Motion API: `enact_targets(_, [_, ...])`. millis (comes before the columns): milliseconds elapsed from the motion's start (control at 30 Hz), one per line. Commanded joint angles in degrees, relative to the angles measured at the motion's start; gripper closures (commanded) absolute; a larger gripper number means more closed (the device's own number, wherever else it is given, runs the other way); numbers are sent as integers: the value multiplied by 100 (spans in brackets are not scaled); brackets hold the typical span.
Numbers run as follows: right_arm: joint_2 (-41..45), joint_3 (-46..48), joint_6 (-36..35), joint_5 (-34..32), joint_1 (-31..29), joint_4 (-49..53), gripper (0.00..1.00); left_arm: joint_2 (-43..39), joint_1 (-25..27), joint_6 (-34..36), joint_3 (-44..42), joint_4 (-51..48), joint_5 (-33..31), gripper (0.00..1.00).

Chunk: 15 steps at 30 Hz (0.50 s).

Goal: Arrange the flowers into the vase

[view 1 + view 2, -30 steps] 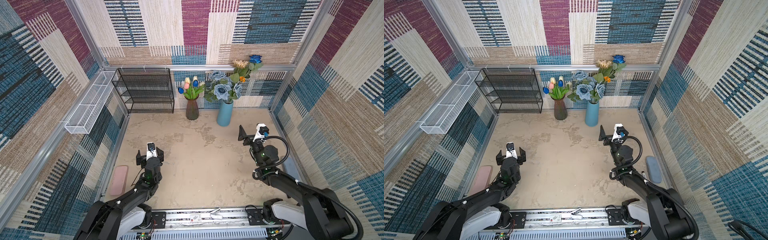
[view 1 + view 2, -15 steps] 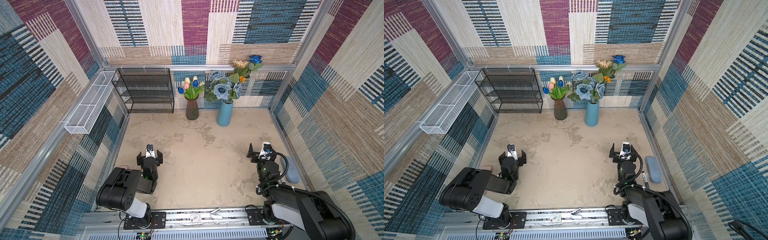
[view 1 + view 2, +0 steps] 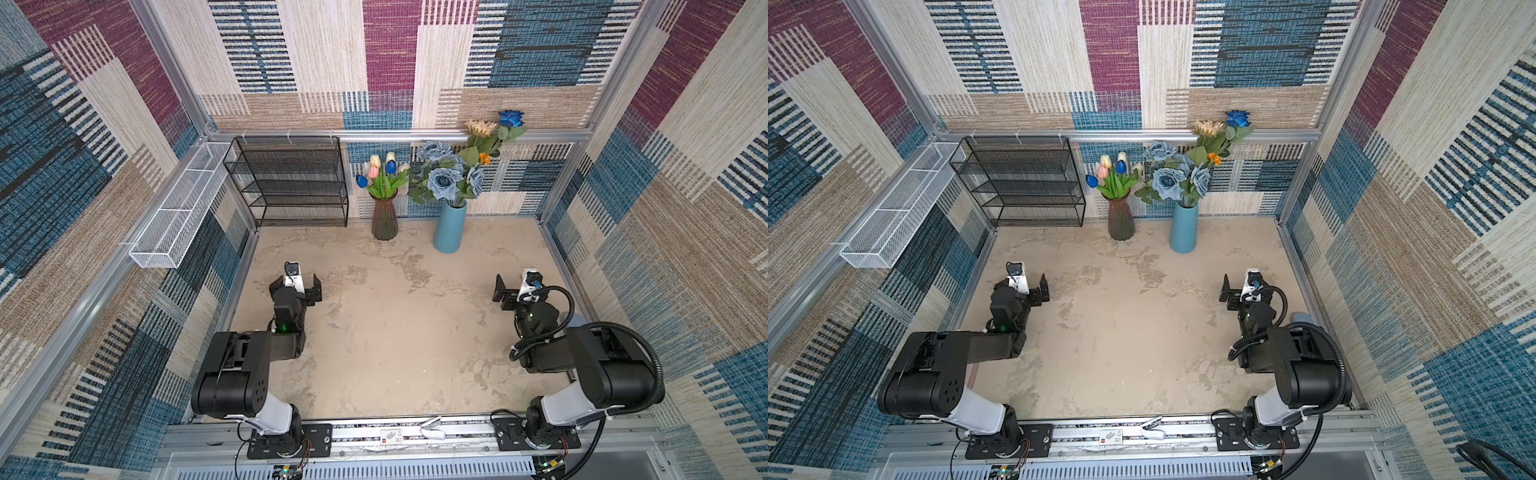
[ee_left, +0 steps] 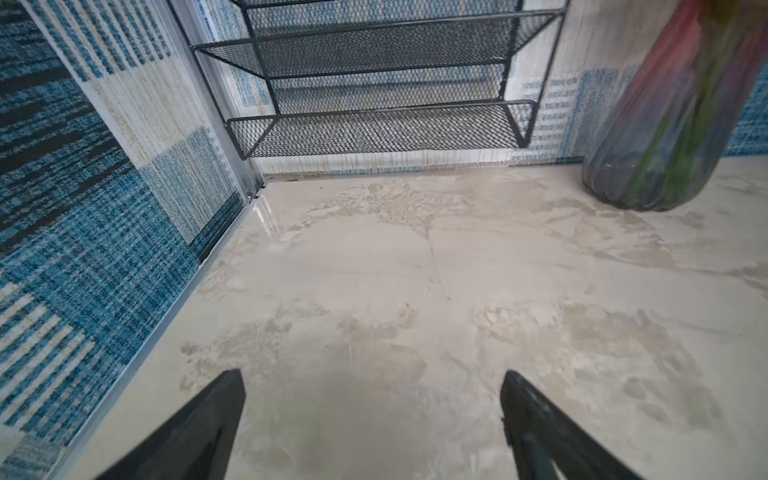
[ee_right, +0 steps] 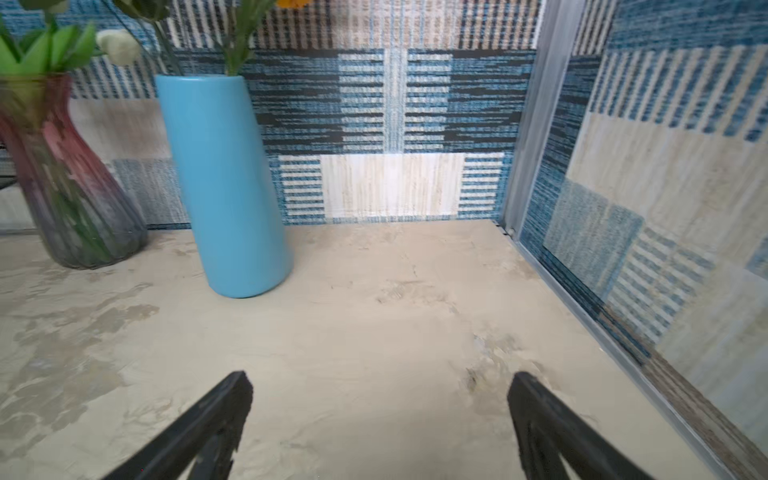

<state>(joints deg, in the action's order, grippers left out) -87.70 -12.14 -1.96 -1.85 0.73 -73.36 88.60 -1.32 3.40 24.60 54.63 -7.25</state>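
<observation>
Soft-petalled tulips [image 3: 380,174] fill a ribbed, tinted glass vase [image 3: 384,220] at the back of the table. Just beside it, a smooth blue tube-shaped vase [image 3: 449,226] holds ruffled dusty-blue roses [image 3: 440,183], a cream sunflower [image 3: 480,126], a bright blue rose [image 3: 511,118] and a small orange flower [image 3: 484,158]. A black mesh shelf [image 3: 291,183] stands in the back corner, and a white wire basket [image 3: 174,212] hangs on the side rail. The table [image 3: 395,332] is glossy, mottled beige. Woven patchwork walls [image 3: 395,62] enclose it. The left gripper [image 4: 372,376] and the right gripper [image 5: 381,376] hover low, jaws spread wide, holding nothing.
</observation>
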Motion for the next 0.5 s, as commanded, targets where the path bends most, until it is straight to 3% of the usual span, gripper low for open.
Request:
enact_targets(0, [21,-20,129,246,17,104,0,-26,-58,-270,38,-878,828,1])
enact_targets(467, [5,-21,116,272,19,64,0,-10,-53,-270,49,-853,821,1])
